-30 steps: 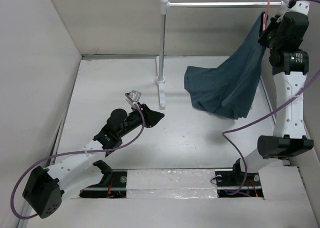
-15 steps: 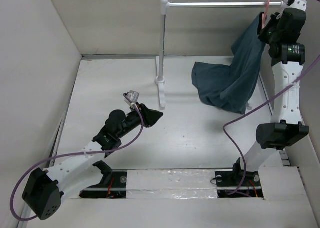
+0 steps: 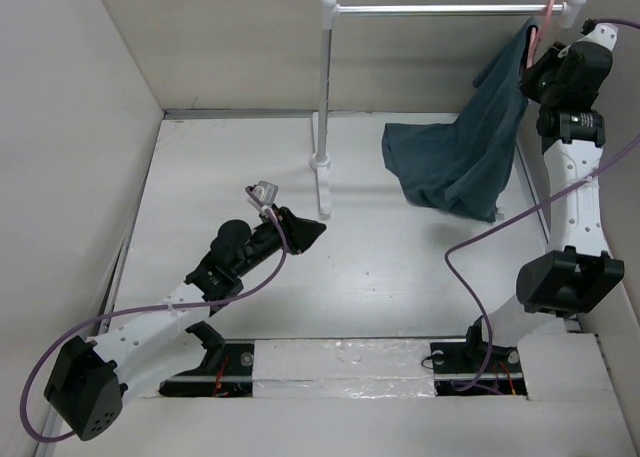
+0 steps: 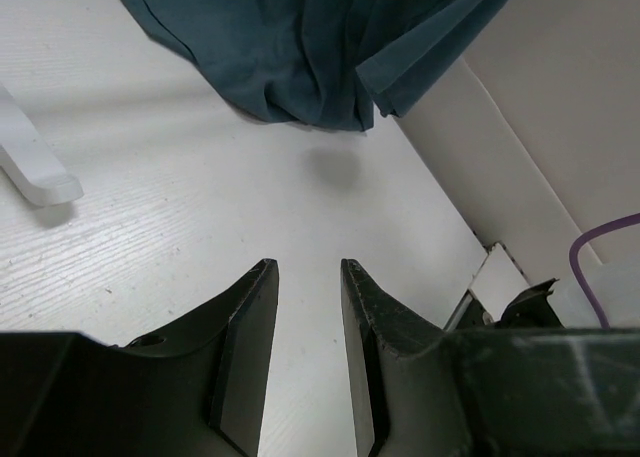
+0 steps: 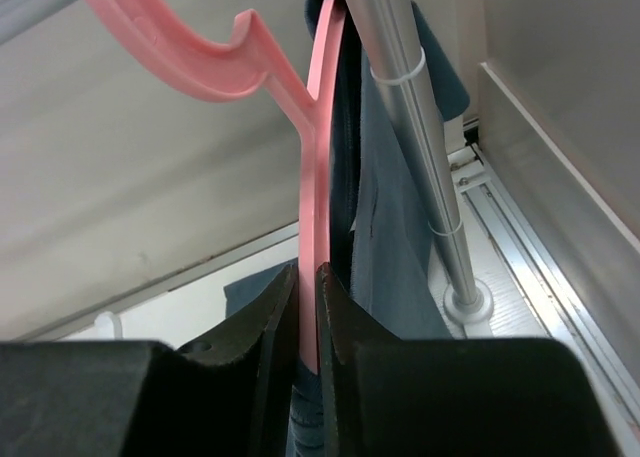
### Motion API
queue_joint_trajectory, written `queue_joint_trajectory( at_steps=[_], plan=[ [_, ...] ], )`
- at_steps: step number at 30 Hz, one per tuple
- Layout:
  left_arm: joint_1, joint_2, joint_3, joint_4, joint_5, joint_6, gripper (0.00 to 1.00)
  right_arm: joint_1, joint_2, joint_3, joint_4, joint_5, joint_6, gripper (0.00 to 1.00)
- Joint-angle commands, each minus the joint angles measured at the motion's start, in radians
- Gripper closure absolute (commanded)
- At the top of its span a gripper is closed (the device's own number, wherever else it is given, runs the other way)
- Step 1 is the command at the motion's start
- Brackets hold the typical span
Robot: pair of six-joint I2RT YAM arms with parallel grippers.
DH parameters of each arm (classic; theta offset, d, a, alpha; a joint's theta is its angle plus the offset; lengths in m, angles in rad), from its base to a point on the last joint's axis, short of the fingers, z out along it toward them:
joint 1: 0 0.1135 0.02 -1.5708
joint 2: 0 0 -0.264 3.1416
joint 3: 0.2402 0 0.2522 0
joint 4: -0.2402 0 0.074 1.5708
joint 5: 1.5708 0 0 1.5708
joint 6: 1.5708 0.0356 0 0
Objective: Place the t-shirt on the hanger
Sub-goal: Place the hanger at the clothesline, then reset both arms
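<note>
The teal-blue t-shirt hangs from the pink hanger at the right end of the rail, its lower part draped on the table. My right gripper is raised beside the rail and starting to open around the hanger, with the t-shirt right behind it. The hanger's hook curves up by the rail. My left gripper is open and empty well above the table's middle; its view shows the t-shirt's hem ahead.
The white-and-silver rail spans the back on white posts; its right post is close beside my right gripper. Grey walls enclose the left, back and right sides.
My right gripper has moved down a little with the hanger. The left arm has not moved.
</note>
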Motion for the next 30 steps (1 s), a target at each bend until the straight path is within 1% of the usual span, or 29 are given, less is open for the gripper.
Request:
queue_joint_trajectory(
  at_steps=[1, 2, 4, 5, 6, 7, 9, 11, 12, 14, 15, 16, 18, 19, 20, 21, 24, 25, 26, 28, 30],
  plan=[
    [-0.002, -0.017, -0.014, 0.052, -0.025, 0.019, 0.72, -0.009, -0.040, -0.013, 0.080, -0.006, 0.017, 0.73],
    [-0.002, -0.021, -0.012, 0.049, -0.030, 0.022, 0.72, -0.009, -0.050, -0.012, 0.078, 0.002, 0.018, 0.59],
    [-0.002, -0.021, -0.012, 0.043, -0.039, 0.022, 0.71, -0.009, -0.073, -0.025, 0.083, 0.029, 0.032, 0.43],
    [-0.002, -0.021, -0.012, 0.040, -0.040, 0.024, 0.71, -0.009, -0.113, -0.042, 0.097, 0.043, 0.040, 0.38],
    [-0.002, -0.024, -0.009, 0.037, -0.044, 0.022, 0.71, -0.009, -0.136, -0.059, 0.129, 0.057, 0.046, 0.29],
    [-0.002, -0.024, -0.009, 0.031, -0.053, 0.024, 0.71, -0.009, -0.161, -0.099, 0.149, 0.058, 0.057, 0.25],
    [-0.002, -0.034, -0.012, 0.026, -0.062, 0.029, 0.70, 0.019, -0.232, -0.123, 0.172, 0.077, 0.060, 0.07],
    [-0.002, -0.045, -0.015, 0.028, -0.076, 0.032, 0.68, 0.039, -0.279, -0.146, 0.175, 0.088, 0.058, 0.07],
    [-0.002, -0.047, -0.017, 0.031, -0.082, 0.035, 0.68, 0.060, -0.326, -0.156, 0.181, 0.071, 0.057, 0.00],
    [-0.002, -0.044, -0.015, 0.032, -0.086, 0.038, 0.67, 0.085, -0.380, -0.185, 0.173, 0.045, 0.057, 0.00],
    [-0.002, -0.041, -0.012, 0.031, -0.093, 0.032, 0.66, 0.097, -0.408, -0.199, 0.173, -0.001, 0.057, 0.00],
    [-0.002, -0.040, -0.006, 0.028, -0.099, 0.027, 0.64, 0.122, -0.472, -0.215, 0.172, -0.027, 0.060, 0.00],
    [-0.002, -0.043, 0.002, 0.029, -0.099, 0.013, 0.63, 0.148, -0.546, -0.289, 0.189, -0.081, 0.061, 0.00],
    [-0.002, -0.050, 0.005, 0.031, -0.093, 0.003, 0.63, 0.160, -0.631, -0.320, 0.193, -0.107, 0.072, 0.00],
    [-0.002, -0.071, 0.012, 0.034, -0.093, -0.007, 0.62, 0.188, -0.676, -0.355, 0.201, -0.121, 0.074, 0.00],
    [-0.002, -0.083, 0.016, 0.037, -0.096, -0.017, 0.62, 0.200, -0.720, -0.436, 0.227, -0.141, 0.080, 0.00],
    [-0.002, -0.143, 0.032, 0.063, -0.087, -0.051, 0.60, 0.244, -0.906, -0.568, 0.265, -0.193, 0.119, 0.00],
    [-0.002, -0.155, 0.045, 0.043, -0.082, -0.053, 0.60, 0.254, -0.950, -0.644, 0.261, -0.213, 0.139, 0.00],
    [-0.002, -0.178, 0.077, 0.028, -0.082, -0.048, 0.60, 0.254, -1.033, -0.683, 0.253, -0.218, 0.153, 0.00],
    [-0.002, -0.203, 0.114, -0.038, -0.100, -0.036, 0.60, 0.268, -1.112, -0.786, 0.233, -0.247, 0.179, 0.00],
    [-0.002, -0.250, 0.157, -0.076, -0.111, -0.024, 0.60, 0.277, -1.217, -0.841, 0.177, -0.259, 0.192, 0.00]
  ],
)
